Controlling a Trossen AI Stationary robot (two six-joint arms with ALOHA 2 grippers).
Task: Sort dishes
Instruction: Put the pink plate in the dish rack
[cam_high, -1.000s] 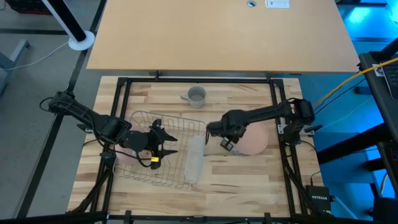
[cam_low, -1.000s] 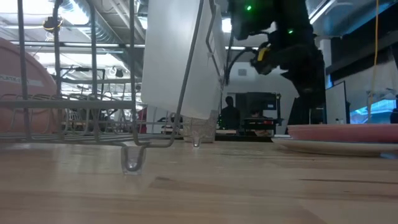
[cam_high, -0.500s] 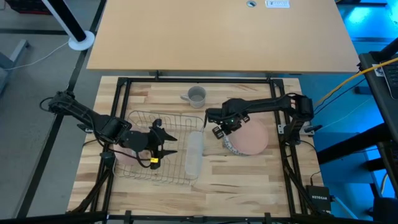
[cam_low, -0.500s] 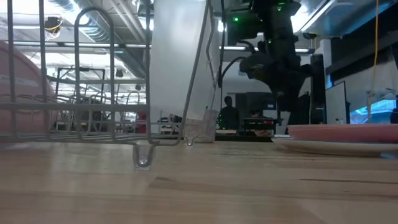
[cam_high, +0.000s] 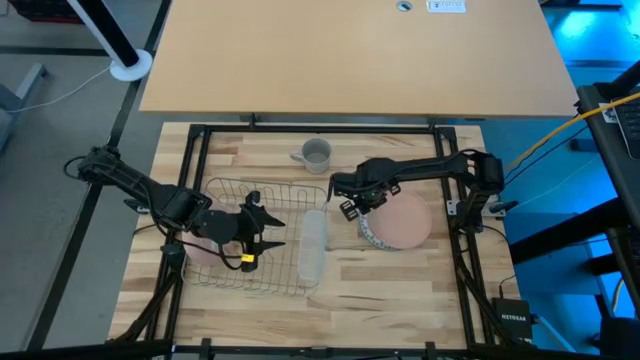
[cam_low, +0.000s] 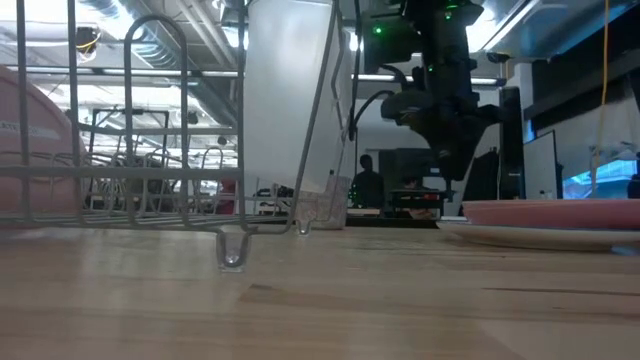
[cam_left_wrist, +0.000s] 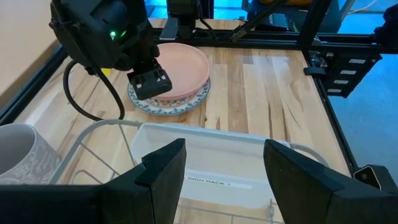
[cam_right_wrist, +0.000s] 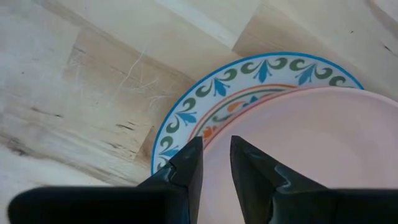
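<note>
- Right gripper (cam_high: 352, 208): above the left edge of the stacked plates, fingers narrowly parted, holding nothing.
- Pink plate (cam_high: 402, 220) lies on the patterned plate (cam_left_wrist: 142, 103), on the worktop (cam_high: 380, 270) beside the rack (cam_high: 262, 245).
- Second pink plate (cam_low: 30, 140) stands in the rack.
- Left gripper (cam_high: 262, 232): over the rack, spread, empty.

three plates are in view: two plain salmon-pink ones and one with a green-blue patterned rim. one pink plate (cam_high: 403, 220) lies right of centre in the high view, stacked on the patterned plate (cam_high: 366, 231). the second pink plate (cam_high: 199, 247) sits at the left end of the one wire rack (cam_high: 288, 190), at lower left. one white tray (cam_high: 313, 245) leans at the rack's right end. one grey mug (cam_high: 316, 154) stands above centre. two dark robot arms reach in, one from each side.
</note>
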